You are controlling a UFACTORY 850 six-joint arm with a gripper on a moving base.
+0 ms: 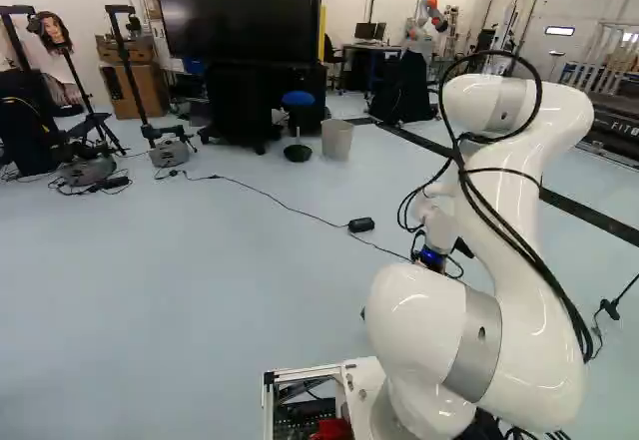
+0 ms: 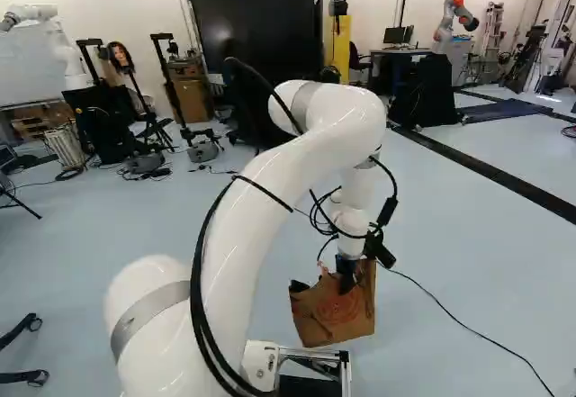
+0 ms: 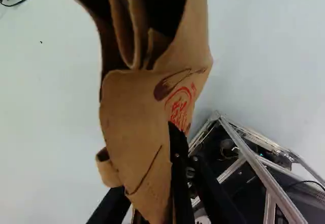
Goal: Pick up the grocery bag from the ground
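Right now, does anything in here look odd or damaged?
The paper grocery bag looks odd: crumpled and tilted in the gripper, its paper folded unevenly. Far left in the left base view, a mannequin head seems out of place too.

Glossy white arm (image 2: 261, 181), rounded joints (image 1: 409, 310), silver-grey bands (image 1: 473, 355) with a small dark hole (image 1: 482, 333), black cables (image 2: 200, 311) looping along its length, blue ring (image 1: 432, 257) near the wrist (image 2: 352, 235), black fingers (image 2: 346, 282), silver-framed base (image 3: 261, 176)

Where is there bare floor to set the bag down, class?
Bare floor lies between the black box and the base frame, and in the right base view between the paper bag and thin cable. Crowded: around the tripod.
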